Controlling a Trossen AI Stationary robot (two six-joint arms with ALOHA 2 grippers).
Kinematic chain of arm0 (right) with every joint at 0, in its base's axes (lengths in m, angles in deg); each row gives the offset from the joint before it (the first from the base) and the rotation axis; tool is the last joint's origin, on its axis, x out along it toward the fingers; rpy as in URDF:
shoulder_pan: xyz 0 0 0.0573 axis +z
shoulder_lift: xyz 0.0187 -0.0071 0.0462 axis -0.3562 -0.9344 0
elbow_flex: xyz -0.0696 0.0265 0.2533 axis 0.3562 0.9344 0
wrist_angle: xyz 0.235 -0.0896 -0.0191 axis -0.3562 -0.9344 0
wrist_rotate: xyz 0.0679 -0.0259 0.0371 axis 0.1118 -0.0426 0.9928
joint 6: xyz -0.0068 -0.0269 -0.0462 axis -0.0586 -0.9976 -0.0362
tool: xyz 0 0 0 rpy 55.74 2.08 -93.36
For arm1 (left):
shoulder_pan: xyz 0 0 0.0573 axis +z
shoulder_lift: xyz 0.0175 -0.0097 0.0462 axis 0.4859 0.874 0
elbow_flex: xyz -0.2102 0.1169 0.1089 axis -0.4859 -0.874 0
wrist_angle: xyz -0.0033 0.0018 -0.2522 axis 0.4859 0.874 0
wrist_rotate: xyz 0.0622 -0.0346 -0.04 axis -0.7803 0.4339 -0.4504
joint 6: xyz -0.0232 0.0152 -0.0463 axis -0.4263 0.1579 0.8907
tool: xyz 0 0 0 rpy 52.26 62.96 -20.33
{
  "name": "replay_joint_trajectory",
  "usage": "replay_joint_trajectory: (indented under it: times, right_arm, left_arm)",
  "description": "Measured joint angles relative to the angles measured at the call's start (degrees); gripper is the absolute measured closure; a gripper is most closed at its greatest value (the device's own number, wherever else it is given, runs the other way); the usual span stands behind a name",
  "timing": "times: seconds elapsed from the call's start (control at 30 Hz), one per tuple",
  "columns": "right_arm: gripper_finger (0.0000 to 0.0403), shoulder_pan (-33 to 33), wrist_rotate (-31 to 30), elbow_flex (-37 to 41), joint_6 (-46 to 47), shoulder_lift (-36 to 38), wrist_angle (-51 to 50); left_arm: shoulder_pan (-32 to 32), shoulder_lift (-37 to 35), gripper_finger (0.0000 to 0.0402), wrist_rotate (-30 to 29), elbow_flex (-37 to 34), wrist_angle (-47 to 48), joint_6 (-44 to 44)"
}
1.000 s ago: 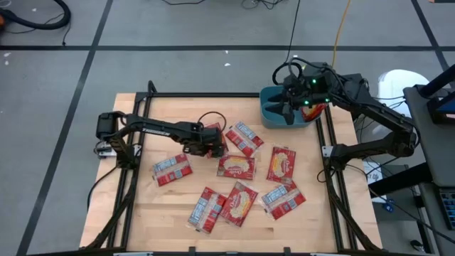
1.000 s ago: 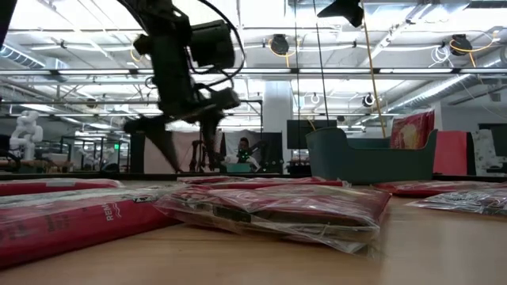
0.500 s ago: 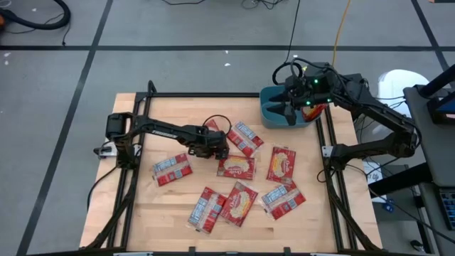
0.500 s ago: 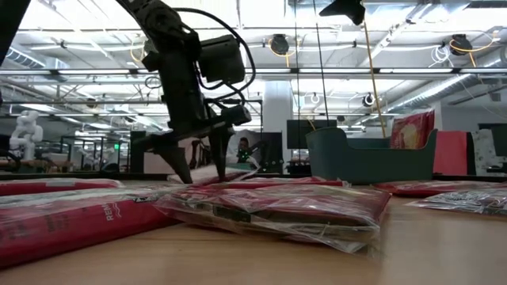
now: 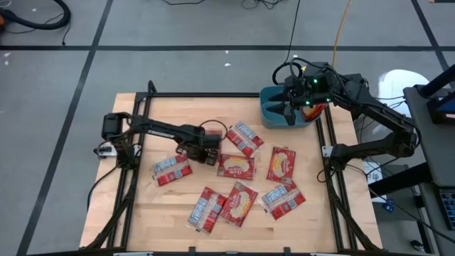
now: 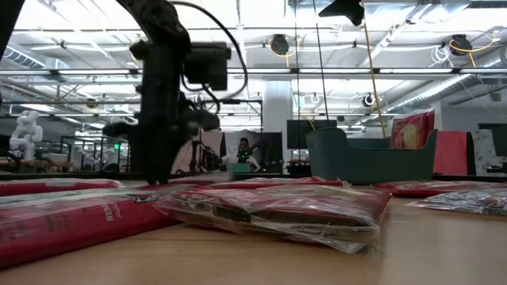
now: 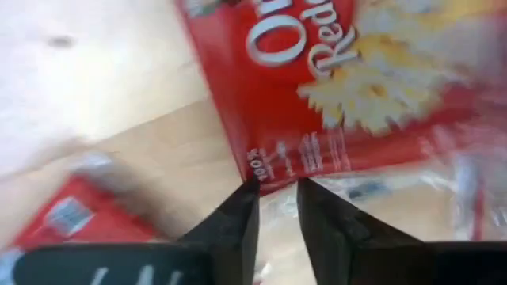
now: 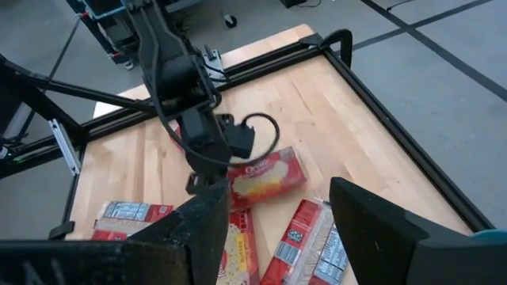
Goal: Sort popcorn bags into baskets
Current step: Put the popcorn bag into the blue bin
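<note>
Several red popcorn bags lie on the wooden table [image 5: 142, 213]; three of them are one [image 5: 242, 137], another [image 5: 236, 167] and a third [image 5: 173, 170]. My left gripper [image 5: 207, 151] is down at the table, its fingers [image 7: 242, 229] still slightly apart at the edge of a bag with a yellow picture [image 7: 317, 87]. That bag also shows in the right wrist view [image 8: 265, 174]. My right gripper [image 5: 286, 114] hangs open and empty over the teal basket [image 5: 269, 96] at the far right corner. One red bag [image 6: 412, 127] stands in the basket.
A black metal frame [image 5: 199, 94] runs around the table. More bags lie toward the front, one [image 5: 207, 208] next to another [image 5: 239, 203], and a third [image 5: 284, 199] to their right. Bare wood is at the far left [image 5: 163, 110].
My left gripper has moved slightly left and come down to the table, and its fingers have partly closed from spread apart. The right arm has not moved.
</note>
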Motion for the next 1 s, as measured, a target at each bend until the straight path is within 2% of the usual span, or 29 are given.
replay_joint_trajectory:
  times: [0.1, 0.23, 0.43, 0.53, 0.63, 0.77, 0.9, 1.0]
  right_arm:
    - [0.0193, 0.0, 0.0, 0.0, -1.4, 0.0, 0.0]
    - [0.0193, -0.1, -1.0, 0.0, -2.7, -0.2, 0.0]
    - [0.0193, -0.1, -1.5, 0.0, -2.8, -0.2, 0.0]
    - [0.0193, -0.1, -1.5, 0.0, -2.7, -0.2, -0.4]
    - [0.0193, -0.1, -1.5, 0.0, -2.7, -0.2, -1.1]
    - [0.0193, -0.1, -1.5, 0.0, -2.7, -0.2, -2.3]
    - [0.0193, -0.1, -1.5, 0.0, -2.7, -0.2, -2.0]
    - [0.0193, -0.1, -1.5, 0.0, -2.8, -0.2, -1.8]
  left_arm:
    - [0.6, -2.6, 0.0322, -0.4, 0.0, 1.7, -1.1]
    - [0.4, -5.4, 0.0296, -0.5, 0.2, 1.5, -0.7]
    - [-0.9, -5.7, 0.0186, -4.1, 0.1, 1.9, -6.7]
    - [-1.9, -5.0, 0.0121, -8.8, 0.1, 2.2, -6.5]
    - [-2.2, -4.5, 0.0077, -9.5, 0.2, 1.5, -6.0]
    - [-2.2, -1.7, 0.0077, -8.3, 0.1, 0.5, -8.0]
    - [-2.1, 0.8, 0.0110, -3.9, 0.1, -2.8, -11.0]
    - [-2.1, 2.5, 0.0138, -3.0, 0.2, -3.9, -11.6]
